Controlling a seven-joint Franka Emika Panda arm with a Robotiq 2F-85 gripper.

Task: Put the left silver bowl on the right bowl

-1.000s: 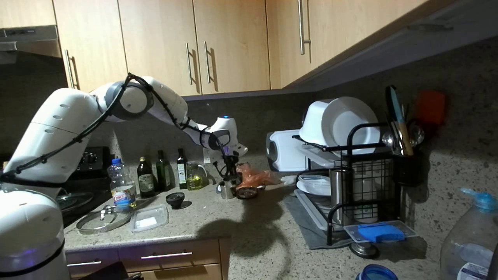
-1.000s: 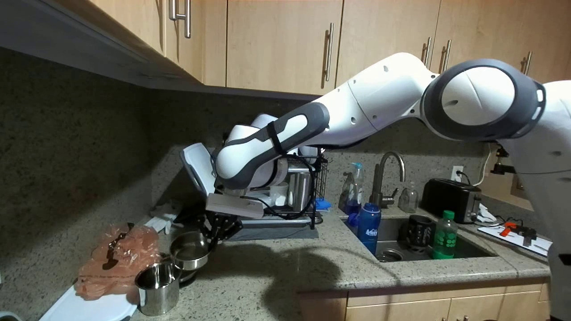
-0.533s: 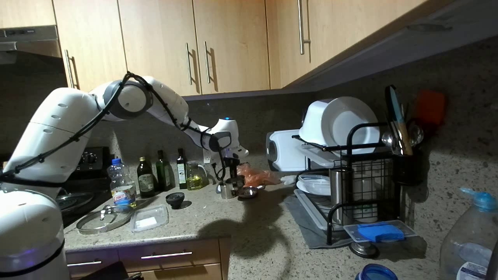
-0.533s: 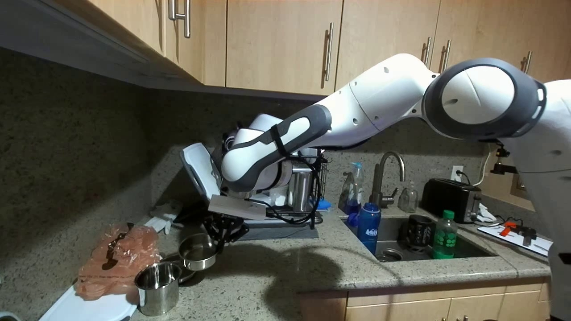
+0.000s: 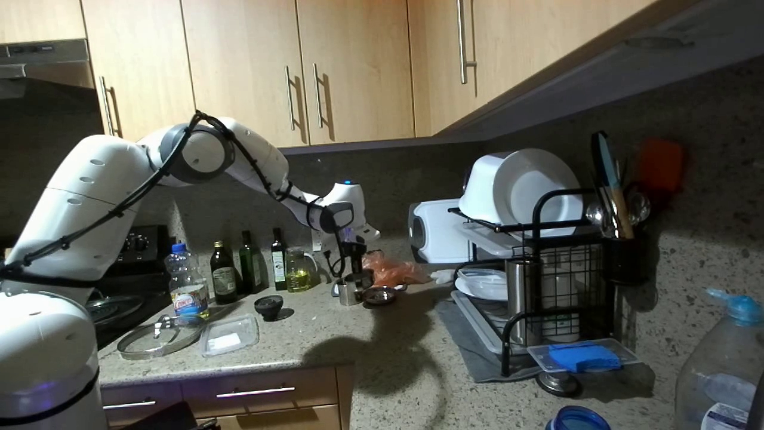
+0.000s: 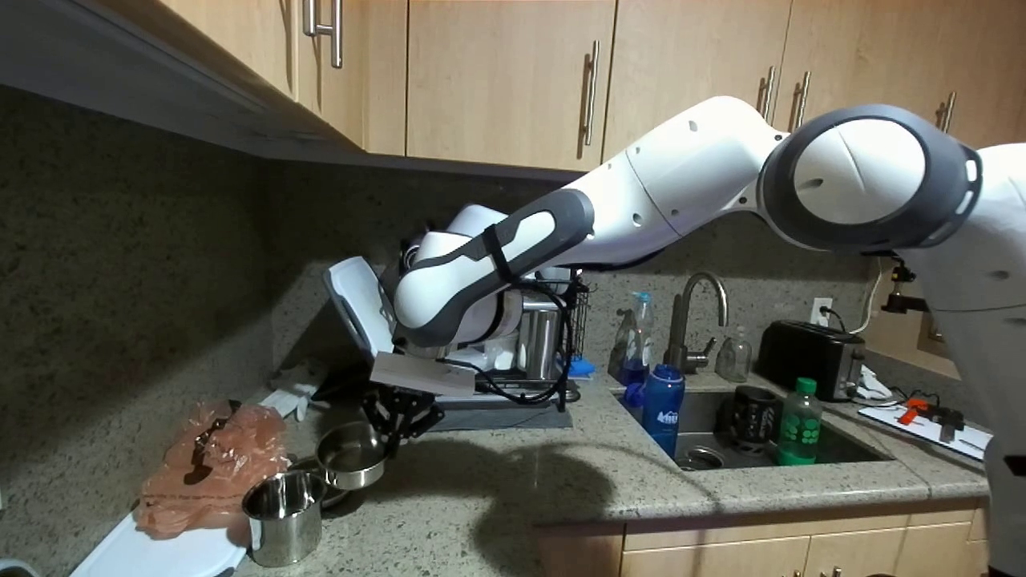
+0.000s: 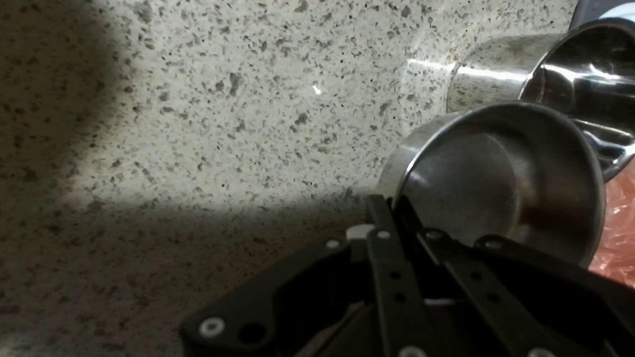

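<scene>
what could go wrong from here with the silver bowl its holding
The gripper pinches the silver bowl at one spot on its rim, so the bowl might pivot or slip. In the wrist view it partly covers the metal cup, so a sideways move could knock the two together. What looks like the other bowl sits on the counter near that cup; lowered off-centre, the held one may rest crooked.

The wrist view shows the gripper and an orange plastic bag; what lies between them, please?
In the wrist view, the silver bowl, gripped by its rim, lies between the gripper and the orange plastic bag.
</scene>
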